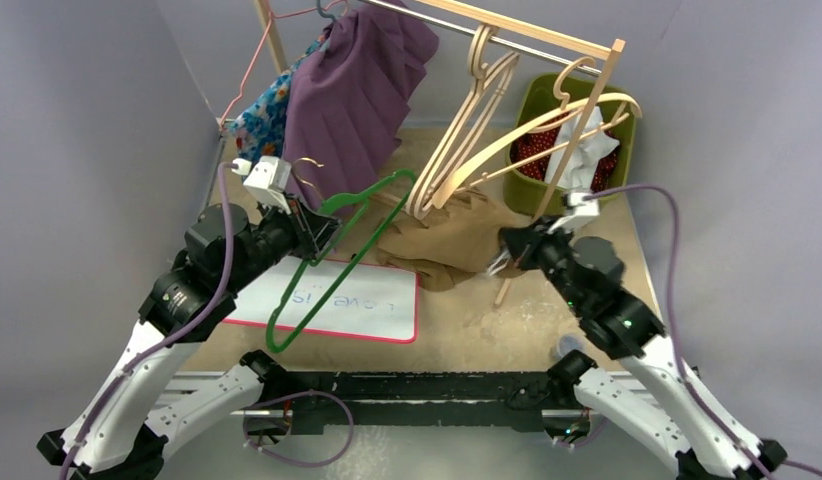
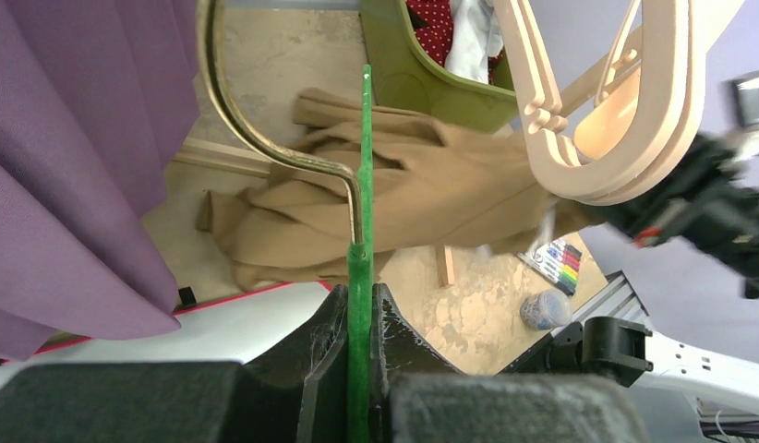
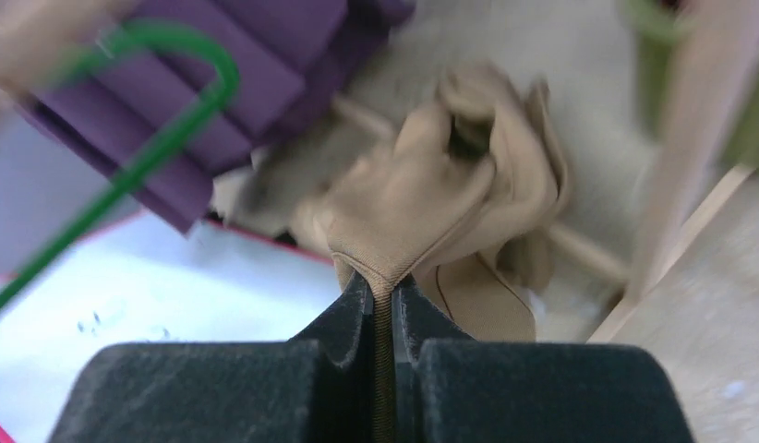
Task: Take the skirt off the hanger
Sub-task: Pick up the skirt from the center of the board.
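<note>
The tan skirt (image 1: 442, 243) hangs from my right gripper, off the green hanger (image 1: 332, 262). My left gripper (image 1: 317, 235) is shut on the green hanger's neck (image 2: 360, 277) just below its brass hook (image 2: 237, 120) and holds it in the air over the whiteboard. My right gripper (image 1: 499, 262) is shut on a fold of the tan skirt (image 3: 431, 203) at its right edge. The skirt also shows in the left wrist view (image 2: 394, 198), beyond the hanger.
A clothes rack (image 1: 507, 35) stands behind, holding a purple pleated garment (image 1: 352, 95), a floral garment (image 1: 262, 110) and several wooden hangers (image 1: 477, 130). A green bin (image 1: 542, 100) with clothes sits back right. A whiteboard (image 1: 367, 305) lies front centre. Markers (image 2: 556, 263) and a small jar (image 2: 545, 309) lie near the front edge.
</note>
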You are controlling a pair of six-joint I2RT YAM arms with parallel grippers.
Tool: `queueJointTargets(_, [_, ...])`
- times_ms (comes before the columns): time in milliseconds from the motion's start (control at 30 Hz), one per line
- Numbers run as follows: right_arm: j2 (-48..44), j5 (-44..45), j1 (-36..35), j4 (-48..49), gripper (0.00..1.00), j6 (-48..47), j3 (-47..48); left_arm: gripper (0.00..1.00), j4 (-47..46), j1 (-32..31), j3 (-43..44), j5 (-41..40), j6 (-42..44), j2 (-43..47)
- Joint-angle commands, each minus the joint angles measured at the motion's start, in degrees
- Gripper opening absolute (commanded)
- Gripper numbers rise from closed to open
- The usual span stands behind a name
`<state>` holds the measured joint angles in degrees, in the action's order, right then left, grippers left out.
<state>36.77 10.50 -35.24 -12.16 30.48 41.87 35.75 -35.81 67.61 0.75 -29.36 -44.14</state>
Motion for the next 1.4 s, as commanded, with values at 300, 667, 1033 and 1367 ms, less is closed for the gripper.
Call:
queueJointTargets(300, [-4.1,24.9,0.1,-6.1,0.0,-18.7,26.4,0.0,-1.6,-0.2,1.5,-1.8,0.4,1.2])
queueJointTargets(667, [0.8,32.9,0.0,3.3,0.0,-19.3,21.3,0.0,-2.3,-0.2,1.8,-1.4,0.3,0.3])
queueJointTargets(1033, [5.9,43.8,0.8,0.8,0.0,-11.3,24.3,0.0,-0.1,-0.2,2.8,-1.9,0.5,2.9])
queueJointTargets(1367, [6.4,37.4,9.8,-4.2,0.0,-5.1,12.9,0.0,-0.1,-0.2,1.7,-0.9,0.6,5.5])
